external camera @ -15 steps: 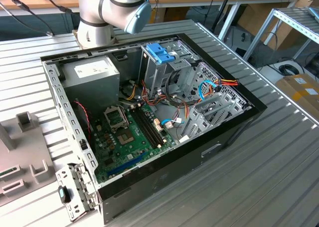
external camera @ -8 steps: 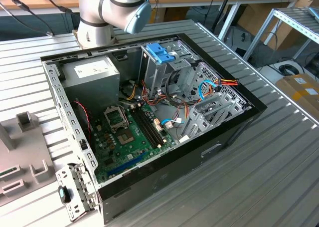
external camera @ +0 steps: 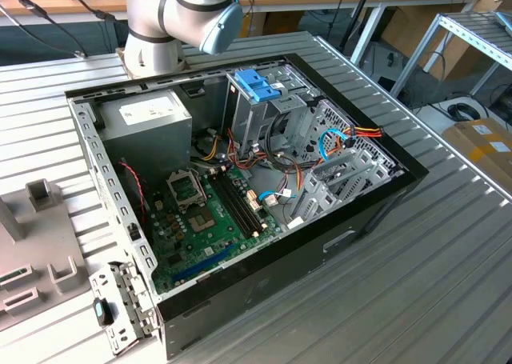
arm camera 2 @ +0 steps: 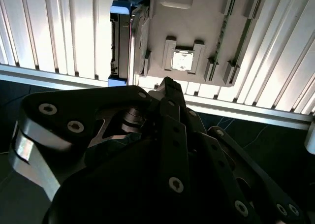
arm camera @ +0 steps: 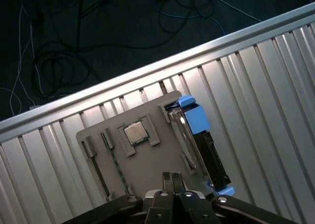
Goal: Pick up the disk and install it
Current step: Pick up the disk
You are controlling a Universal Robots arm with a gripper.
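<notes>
**One disk on edge at the fixture plate, claw closed and empty**

One disk (arm camera: 198,146) (arm camera 2: 123,42) stands on its long edge in a slot along one side of the single grey fixture plate (arm camera: 145,161). In both wrist views its long axis follows that side and the ribs of the metal table (arm camera: 266,86). It is thin silver metal with black parts and a blue plastic cap at each end. The plate also holds one processor chip (arm camera: 135,134) in a square holder. The one gripper (arm camera: 172,176) hangs over the plate beside the disk, fingers pressed together, grasping nothing. One open computer case (external camera: 240,180) sits beside the plate.
</notes>
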